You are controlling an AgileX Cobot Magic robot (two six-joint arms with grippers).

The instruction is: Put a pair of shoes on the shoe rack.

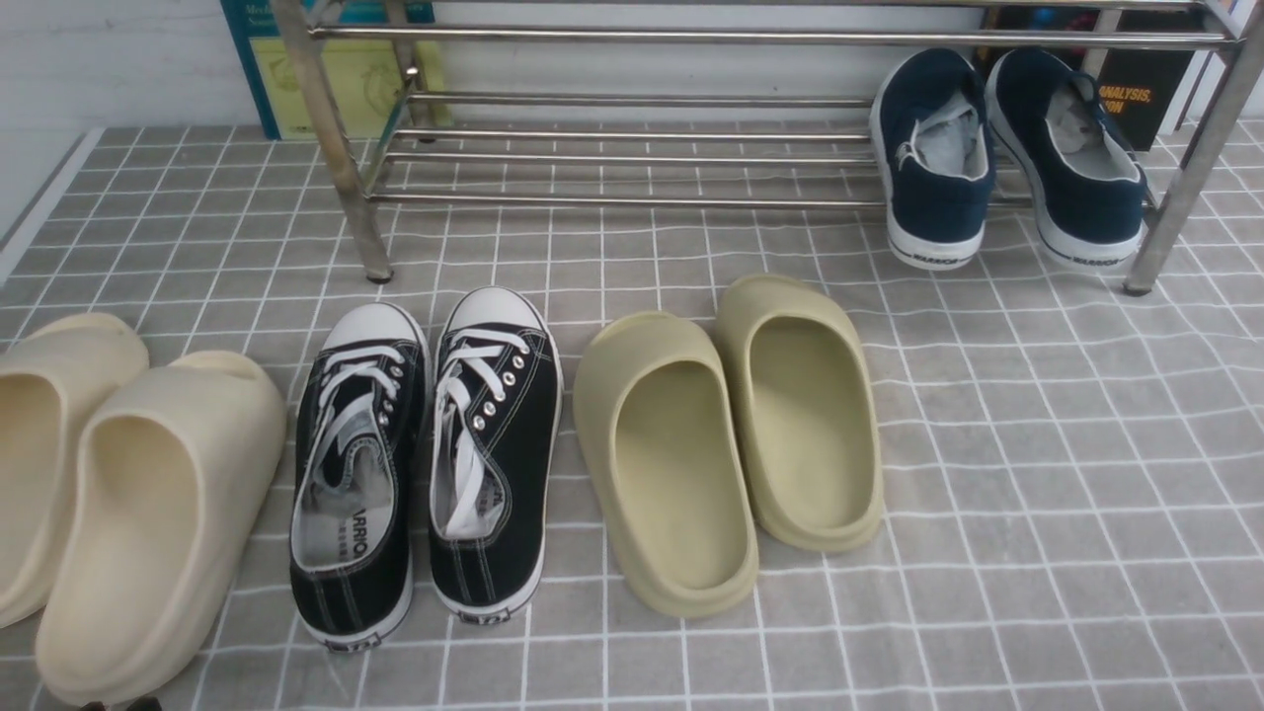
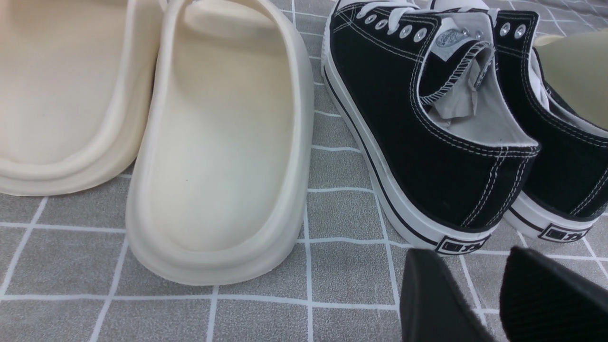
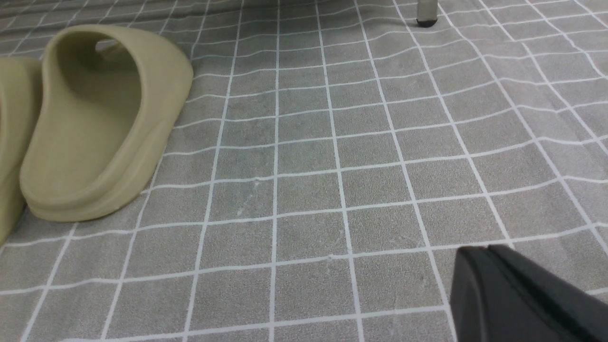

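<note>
You'll find the two navy shoes (image 1: 1007, 163) side by side on the lower bars at the shoe rack (image 1: 632, 148)'s right end, about 1 o'clock in your front view, heels toward you. Your left pincer (image 2: 494, 294) sits released, fingers apart and empty, nearer you than the black sneakers (image 2: 427, 118). Of the right pincer (image 3: 517, 294) only one dark finger shows above the bench (image 3: 332, 190), and the pincer is shut.

My left gripper (image 2: 494, 294) pads look matt black. Shoe rack (image 1: 632, 38): glossy metal tubing. Navy shoes (image 1: 1007, 163): canvas, white rubber soles.
</note>
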